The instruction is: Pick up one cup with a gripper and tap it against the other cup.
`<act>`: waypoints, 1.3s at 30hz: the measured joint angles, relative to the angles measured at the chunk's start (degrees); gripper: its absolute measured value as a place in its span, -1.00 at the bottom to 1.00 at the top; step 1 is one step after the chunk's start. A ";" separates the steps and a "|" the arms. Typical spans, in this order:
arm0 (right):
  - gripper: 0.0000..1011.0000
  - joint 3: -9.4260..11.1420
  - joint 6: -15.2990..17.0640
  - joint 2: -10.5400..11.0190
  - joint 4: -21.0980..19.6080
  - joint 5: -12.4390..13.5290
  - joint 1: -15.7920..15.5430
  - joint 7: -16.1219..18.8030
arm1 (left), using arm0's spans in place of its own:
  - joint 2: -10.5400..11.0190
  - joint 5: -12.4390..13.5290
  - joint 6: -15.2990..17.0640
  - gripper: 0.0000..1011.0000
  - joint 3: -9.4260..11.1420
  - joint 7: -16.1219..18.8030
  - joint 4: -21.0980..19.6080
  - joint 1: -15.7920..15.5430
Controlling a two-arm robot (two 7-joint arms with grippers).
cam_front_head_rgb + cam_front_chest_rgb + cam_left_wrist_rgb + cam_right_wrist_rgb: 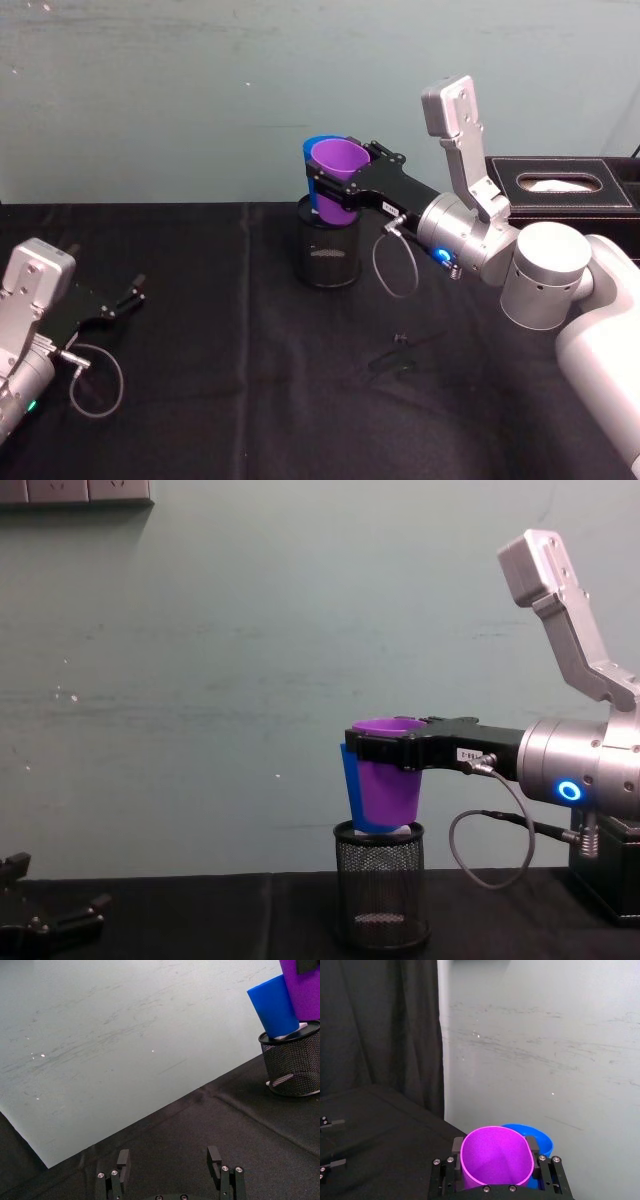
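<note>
A bare lab test bench: black-draped table [200, 300], scuffed pale green wall [200, 90], wall sockets [75, 490].

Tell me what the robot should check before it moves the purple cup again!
1. Purple cup held tight: ok. The right hand is closed around it near the rim, lifted off the table.
2. Blue cup in place: ok. It stands on top of the black mesh holder, right behind the purple cup.
3. Cups touching: cannot tell. They sit side by side very close, but a gap could hide between them.
4. Blue cup steady: cannot tell. It leans a little on top of the holder.
5. Left hand out of the way: ok. It rests open, low over the black cloth, far from both cups.
</note>
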 joint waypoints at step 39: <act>0.49 -0.15 -0.33 5.02 -15.99 1.72 -14.92 -0.99 | 0.00 0.00 0.00 0.98 0.00 0.00 0.00 0.00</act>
